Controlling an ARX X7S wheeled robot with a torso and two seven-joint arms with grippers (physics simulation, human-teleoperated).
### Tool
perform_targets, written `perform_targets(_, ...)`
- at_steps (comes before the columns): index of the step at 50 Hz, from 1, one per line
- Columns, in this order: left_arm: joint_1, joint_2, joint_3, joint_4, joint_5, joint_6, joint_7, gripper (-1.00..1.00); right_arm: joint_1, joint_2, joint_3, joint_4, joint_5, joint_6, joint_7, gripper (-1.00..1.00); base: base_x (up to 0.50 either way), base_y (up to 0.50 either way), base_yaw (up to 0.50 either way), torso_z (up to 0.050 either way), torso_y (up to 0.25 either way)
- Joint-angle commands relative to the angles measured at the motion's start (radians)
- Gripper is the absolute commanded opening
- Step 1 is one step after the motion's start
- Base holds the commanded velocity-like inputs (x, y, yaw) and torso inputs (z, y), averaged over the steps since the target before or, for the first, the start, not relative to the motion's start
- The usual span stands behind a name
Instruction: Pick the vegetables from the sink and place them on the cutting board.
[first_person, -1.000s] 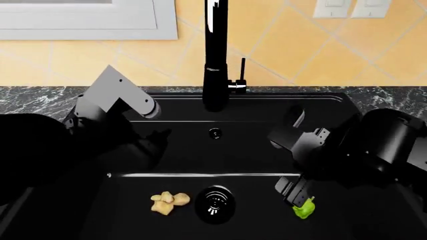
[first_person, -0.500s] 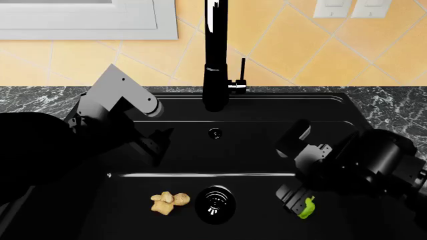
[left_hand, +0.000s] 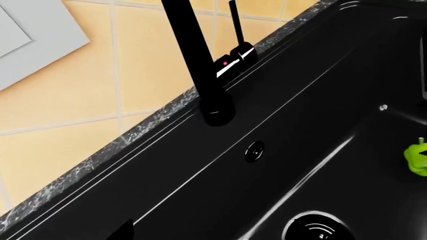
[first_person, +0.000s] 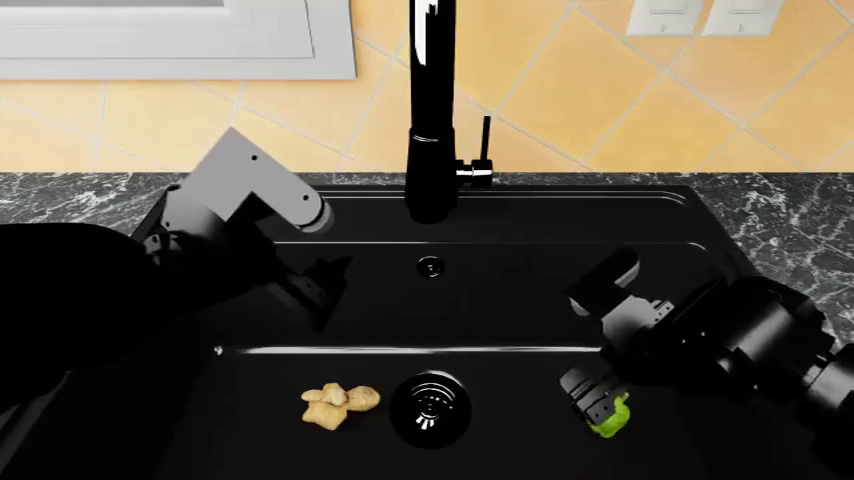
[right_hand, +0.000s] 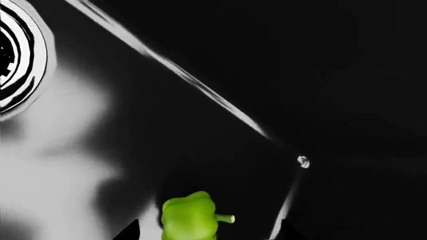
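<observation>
While the right hand (first_person: 597, 397) hangs low inside the sink (first_person: 534, 215), the bell pepper (first_person: 610, 417) lies directly under it on the basin floor, so the coming move turns on a short descent only. In the right wrist view the pepper (right_hand: 189, 217) sits between the two dark fingertips, with a gap on each side; the hand is spread wide and holds nothing. Its short stem points sideways toward one finger (the body looks a little longer across that direction).

The ginger root (first_person: 338, 404) lies on the other side of the drain (first_person: 430, 405), nearer to the left hand (first_person: 320, 285), which hovers higher by the back wall; whether it is spread or closed I cannot tell.

Counted: two vegetables, one faucet (first_person: 430, 110), one drain. No cutting board is visible.
</observation>
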Motion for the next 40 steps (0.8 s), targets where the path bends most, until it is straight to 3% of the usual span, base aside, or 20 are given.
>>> perform_targets(1,0.001,0.007,0.01,-0.009,0.0,0.006,-0.003,1.0,-0.048,-0.05,0.002,0.132,-0.032,-0.086,-0.057,1.0,0.0,0.0,0.0,0.0,0.0)
perform_targets(40,-0.021,0.027,0.035,-0.02,-0.015,0.002,-0.024,1.0,-0.201,-0.052,0.013,0.261,-0.04,-0.216,-0.102,1.0,0.0,0.0,0.0,0.0,0.0)
